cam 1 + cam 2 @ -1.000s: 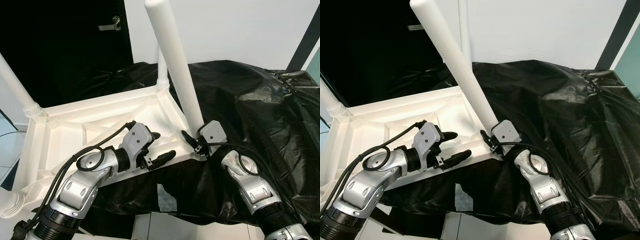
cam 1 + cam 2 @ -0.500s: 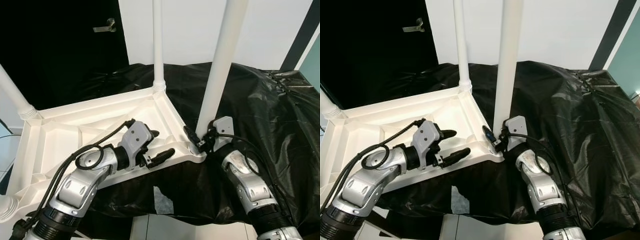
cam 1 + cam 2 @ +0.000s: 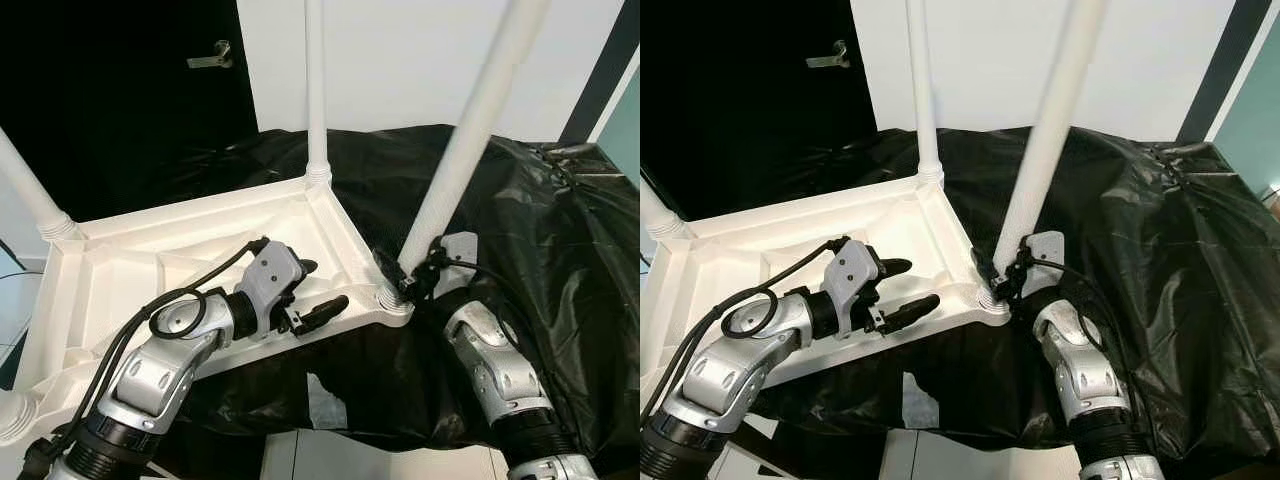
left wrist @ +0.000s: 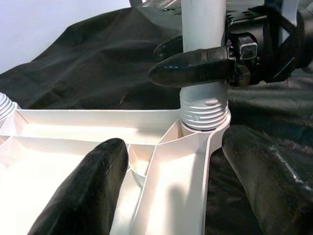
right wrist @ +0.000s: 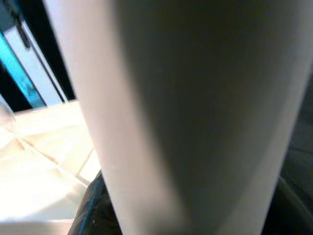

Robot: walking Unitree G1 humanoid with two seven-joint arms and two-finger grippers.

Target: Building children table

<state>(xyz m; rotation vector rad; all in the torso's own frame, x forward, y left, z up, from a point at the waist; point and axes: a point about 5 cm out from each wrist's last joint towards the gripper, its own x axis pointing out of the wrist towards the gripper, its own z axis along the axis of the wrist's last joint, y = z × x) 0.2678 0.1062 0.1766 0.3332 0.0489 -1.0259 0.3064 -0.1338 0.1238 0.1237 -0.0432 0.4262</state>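
White plastic children's tabletop (image 3: 180, 250) lies upside down, ribbed underside up, partly on the black plastic sheet (image 3: 560, 260) covering the surface in front of me. Far left, 1 leg (image 3: 30, 185) is seated at a corner and a 2nd (image 3: 20, 415) shows at the near-left corner, cut off by the frame edge. My left gripper (image 3: 305, 295) sits at the tabletop's near rim with fingers apart, 1 finger (image 4: 100, 188) inside the rim over the ribs and 1 (image 4: 266, 178) outside it, straddling the rim; I judge it is bracing the top, contact not clear. Back middle, a 3rd leg (image 3: 316, 90) stands upright in the far corner. To the right, my right gripper (image 3: 405, 283) is clamped on the base of the 4th leg (image 3: 465, 150), just above its threaded end (image 4: 204, 108), which sits at the corner socket (image 3: 392, 300). The leg tilts away to my right, not upright, so I judge it is not yet screwed home. Handling: hollow moulded plastic, looks light and stiff, smooth and likely slippery under the pads, and the long leg gives leverage that can cross-thread or pop out of the socket. Best hold is low on the leg near the thread, where I am, with the left steadying the rim beside the socket. Right wrist view is mostly blurred leg (image 5: 195, 112).
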